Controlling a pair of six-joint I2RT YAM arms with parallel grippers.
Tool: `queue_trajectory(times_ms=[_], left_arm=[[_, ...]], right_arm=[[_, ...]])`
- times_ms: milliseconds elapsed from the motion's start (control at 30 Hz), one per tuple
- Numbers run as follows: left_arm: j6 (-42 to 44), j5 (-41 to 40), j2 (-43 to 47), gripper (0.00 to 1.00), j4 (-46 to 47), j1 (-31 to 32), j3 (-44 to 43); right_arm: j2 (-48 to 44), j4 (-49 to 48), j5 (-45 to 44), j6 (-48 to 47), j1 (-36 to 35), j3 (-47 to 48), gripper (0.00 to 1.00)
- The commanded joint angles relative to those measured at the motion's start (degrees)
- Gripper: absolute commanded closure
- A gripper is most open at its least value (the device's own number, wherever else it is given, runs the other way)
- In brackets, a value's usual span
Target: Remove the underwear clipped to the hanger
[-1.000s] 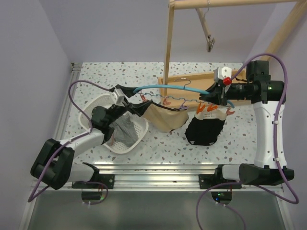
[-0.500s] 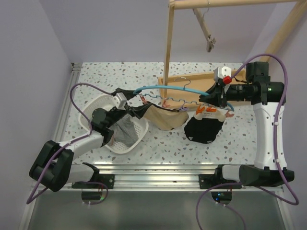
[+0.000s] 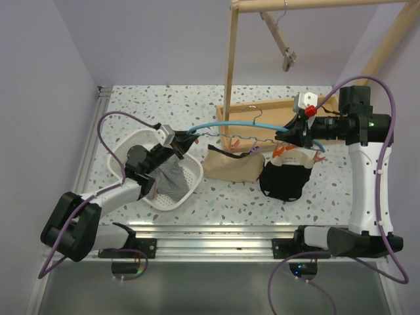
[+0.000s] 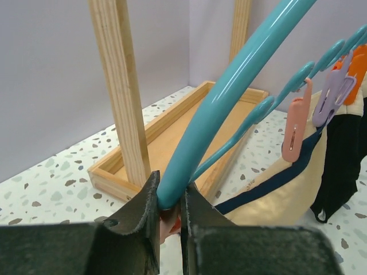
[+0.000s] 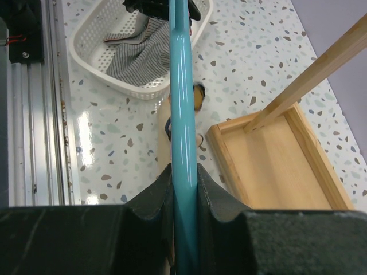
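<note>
From above: the hanger (image 3: 223, 123) is held between left gripper (image 3: 182, 140) and right gripper (image 3: 289, 136). The beige pair (image 3: 231, 165) and black pair (image 3: 283, 180) hang under it, and the grey pair (image 3: 172, 180) is seen in the basket (image 3: 128, 144) by its left end. Left wrist: fingers (image 4: 137, 217) are clamped on the hanger's tip. Right wrist: both are clamped round its bar.

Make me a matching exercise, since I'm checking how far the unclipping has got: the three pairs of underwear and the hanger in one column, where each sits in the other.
Things:
1. grey striped pair
2. beige pair
3. black pair
4. teal hanger

Places:
a. held by the left gripper and the right gripper
b. lying in the white basket
c. under the orange clips
d. below the hanger's middle

Pairs: 1-b, 2-d, 3-c, 4-a
</note>
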State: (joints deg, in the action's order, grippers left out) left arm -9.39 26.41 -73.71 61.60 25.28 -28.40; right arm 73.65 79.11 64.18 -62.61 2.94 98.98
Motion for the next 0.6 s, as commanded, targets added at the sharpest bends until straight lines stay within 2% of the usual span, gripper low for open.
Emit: queue_trajectory(times_ms=[0, 67, 133, 167, 200, 267, 300, 400, 567], left_arm=[[1.0, 3.1, 1.3, 0.89, 2.7, 1.5, -2.7], [0.7, 3.0, 1.7, 0.69, 2.6, 1.4, -2.4], [0.2, 2.8, 2.1, 0.53, 2.9, 1.5, -2.0], [0.1, 2.6, 2.3, 0.49, 2.8, 1.5, -1.9], [-0.3, 2.3, 2.6, 0.38, 2.8, 1.5, -1.7], [-0.7, 1.3, 3.4, 0.25, 3.0, 1.5, -1.0], [-1.1, 0.8, 3.9, 0.12, 3.1, 1.4, -0.7], [-1.2, -2.8, 6.6, 0.00, 2.4, 1.5, 1.2], [0.6, -12.8, 14.4, 0.00, -6.3, 1.5, 4.4]], right_arm=[[-0.9, -0.1, 4.6, 2.7, -0.7, -0.1, 1.00], [-1.0, -0.9, 4.3, 3.5, -0.7, -0.4, 1.00], [-1.3, -1.7, 4.2, 4.2, -0.7, -0.5, 1.00], [-1.5, -1.9, 4.1, 4.5, -0.7, -0.5, 1.00], [-1.7, -2.6, 3.9, 5.1, -0.7, -0.6, 1.00], [-1.9, -3.5, 3.5, 6.2, -0.7, -1.0, 1.00], [-2.1, -5.0, 2.9, 7.8, -0.7, -1.2, 1.00], [-3.0, -10.3, 1.5, 13.4, -0.7, -2.3, 1.00], [-4.9, -19.5, -2.2, 22.8, -0.7, -5.6, 1.00]])
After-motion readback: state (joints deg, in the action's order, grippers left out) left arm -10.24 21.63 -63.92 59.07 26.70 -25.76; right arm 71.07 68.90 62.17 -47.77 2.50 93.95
